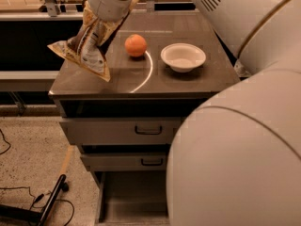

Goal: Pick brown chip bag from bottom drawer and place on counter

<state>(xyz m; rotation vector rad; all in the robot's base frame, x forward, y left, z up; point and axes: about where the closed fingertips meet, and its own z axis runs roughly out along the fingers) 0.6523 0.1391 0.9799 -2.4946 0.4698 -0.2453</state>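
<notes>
The brown chip bag (85,48) hangs tilted over the left part of the counter (188,84), its lower corner close to the surface and its left corner past the counter's edge. My gripper (104,26) holds the bag's top from above, under the pale wrist at the upper left. The bottom drawer (134,199) stands pulled open at the base of the cabinet, and its grey inside shows nothing in it.
An orange ball (135,45) and a white bowl (183,57) sit on the counter right of the bag, beside a thin curved white line. My bulky arm (235,159) fills the right foreground. Two shut drawers with black handles (148,130) sit above. Cables and a stand leg (47,206) lie on the floor at left.
</notes>
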